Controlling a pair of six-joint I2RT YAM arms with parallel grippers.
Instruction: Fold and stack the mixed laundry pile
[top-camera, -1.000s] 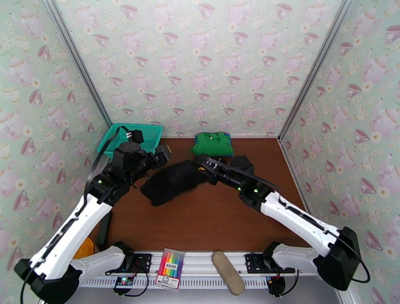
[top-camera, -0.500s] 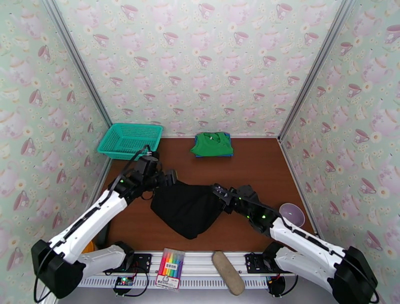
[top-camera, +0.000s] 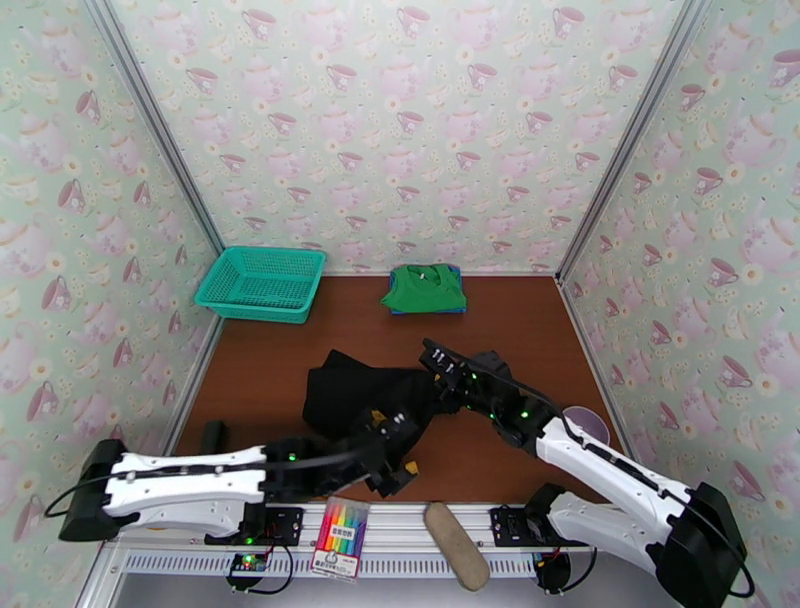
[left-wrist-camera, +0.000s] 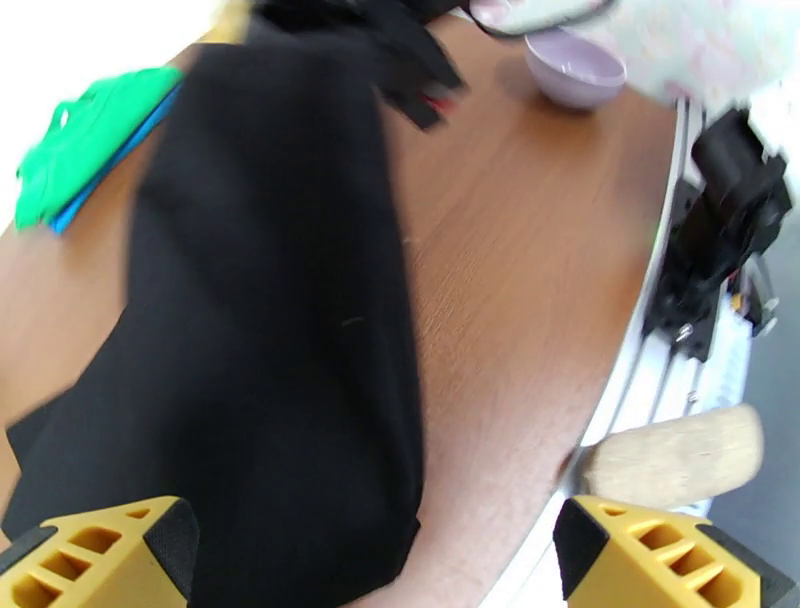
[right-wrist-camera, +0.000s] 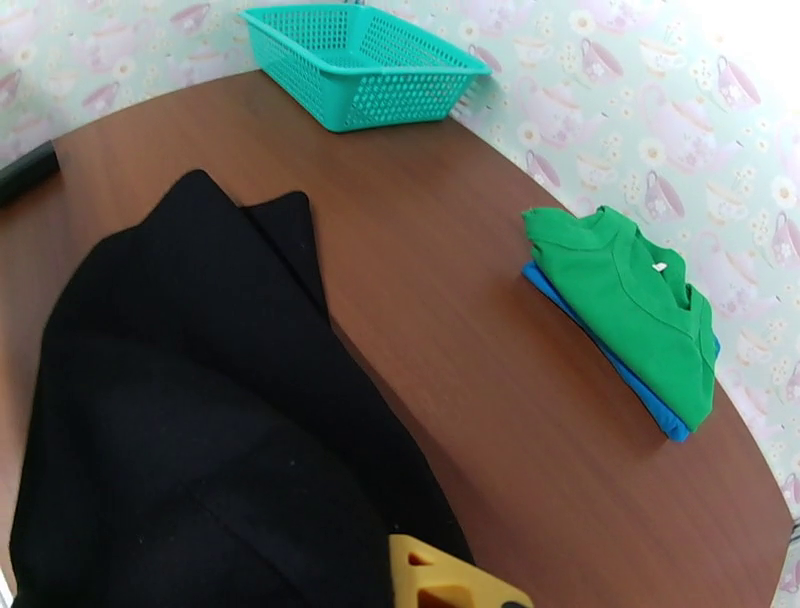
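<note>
Black garment (top-camera: 360, 395) lies rumpled; green garment (top-camera: 425, 287) sits folded atop blue garment (right-wrist-camera: 650, 405).

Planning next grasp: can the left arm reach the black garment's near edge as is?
Likely yes: the open left tool hangs right over the black garment at its edge, nothing between them.

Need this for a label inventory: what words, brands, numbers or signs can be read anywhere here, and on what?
Coloured pen pack: print on its card, too small to read.
Green garment: small white neck tag, nothing legible.
No other writing visible.
</note>
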